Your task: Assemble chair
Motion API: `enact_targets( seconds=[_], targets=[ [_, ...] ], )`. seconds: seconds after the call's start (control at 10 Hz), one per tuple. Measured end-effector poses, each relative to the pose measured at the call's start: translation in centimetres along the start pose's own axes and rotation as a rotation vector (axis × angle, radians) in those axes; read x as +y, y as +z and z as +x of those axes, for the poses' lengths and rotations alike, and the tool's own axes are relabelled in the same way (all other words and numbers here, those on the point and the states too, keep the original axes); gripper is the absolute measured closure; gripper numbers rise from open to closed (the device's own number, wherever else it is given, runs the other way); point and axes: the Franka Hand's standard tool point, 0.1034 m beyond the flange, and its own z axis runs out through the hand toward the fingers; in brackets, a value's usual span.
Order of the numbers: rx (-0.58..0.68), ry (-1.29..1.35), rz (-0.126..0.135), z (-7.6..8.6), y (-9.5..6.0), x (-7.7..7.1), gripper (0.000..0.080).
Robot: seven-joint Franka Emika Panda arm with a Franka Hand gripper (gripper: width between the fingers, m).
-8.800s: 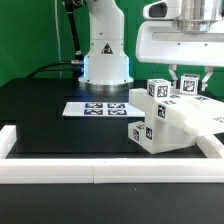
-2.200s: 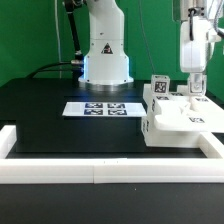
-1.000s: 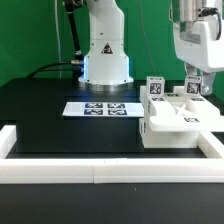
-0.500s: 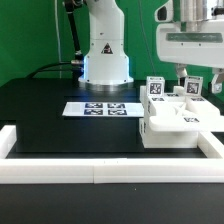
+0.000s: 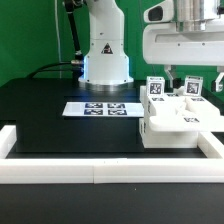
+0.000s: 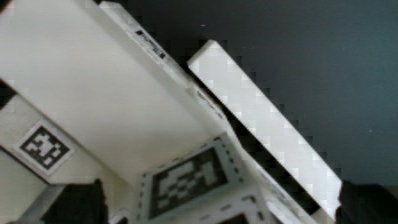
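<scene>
The chair [image 5: 180, 122], a white blocky assembly with black-and-white tags, rests on the black table at the exterior view's right, close to the front rail. Two tagged pieces [image 5: 157, 88] stand up at its back. My gripper [image 5: 191, 79] hangs just above those pieces, open, with the right one between its fingers. The wrist view looks down on the chair's flat white plate [image 6: 98, 95], a long white bar [image 6: 267, 120] and a tagged block [image 6: 187, 180]. My fingertips show at the bottom left and right there.
The marker board [image 5: 97, 108] lies flat in the middle of the table. White border rails run along the front [image 5: 90, 172] and the exterior view's left [image 5: 8, 140]. The arm's white base [image 5: 105, 50] stands at the back.
Over the last second the hand has turned about its vertical axis above the chair and now faces broadside to the camera. The chair has stayed still. The jaws opened wide.
</scene>
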Motion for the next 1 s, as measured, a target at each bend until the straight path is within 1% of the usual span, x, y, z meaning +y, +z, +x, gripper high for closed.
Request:
enact_targets(
  seconds=[0.3,0.4,0.5,0.6,0.7,0.8,1.0],
  targets=[
    [0.030,-0.246,-0.049,0.14,-0.05,0.10,0.0151],
    [0.032,-0.316,-0.053,0.21,-0.10,0.12,0.0151],
    [0.032,-0.338,-0.052,0.32,-0.13,0.17,0.0151],
    [0.032,-0.331,-0.053,0.29,-0.10,0.17,0.0240],
    [0.032,-0.331,-0.053,0.30,-0.10,0.18,0.0422],
    [0.032,-0.331,-0.053,0.30,-0.09,0.19,0.0530],
    [0.033,-0.300,-0.052,0.29,-0.08,0.19,0.0530]
  ],
)
